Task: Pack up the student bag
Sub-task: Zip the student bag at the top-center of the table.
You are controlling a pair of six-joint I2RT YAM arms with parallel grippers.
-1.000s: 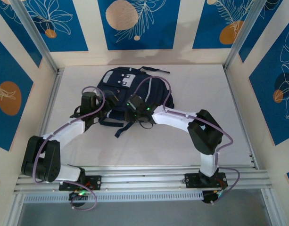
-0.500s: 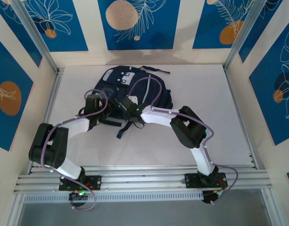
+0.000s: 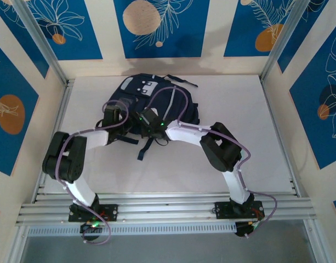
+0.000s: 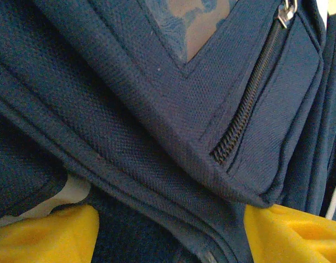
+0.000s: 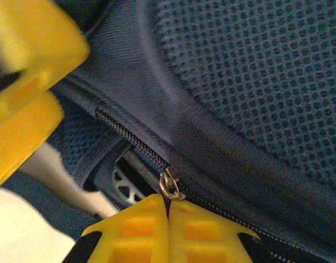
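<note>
The student bag (image 3: 181,104), dark navy with a white patch near its top, lies flat at the back middle of the table. My left gripper (image 3: 119,112) is at the bag's left edge. In the left wrist view its yellow fingers (image 4: 41,235) stand wide apart, with a thick fold of bag fabric (image 4: 157,181) filling the gap between them. My right gripper (image 3: 147,121) is at the bag's near edge. Its yellow tips (image 5: 169,204) are pressed together on the metal zipper pull (image 5: 170,186) of a zipper (image 5: 129,137). The zipper is parted to the pull's left.
Black straps (image 3: 146,147) trail from the bag toward the arms. Bare white table (image 3: 250,126) spreads right of the bag and in front of it. Patterned walls and metal rails (image 3: 58,109) close in the sides and back.
The right arm reached further back and left onto the bag. The right gripper has closed from part open onto the zipper pull. The left gripper has come down at the bag's left edge.
</note>
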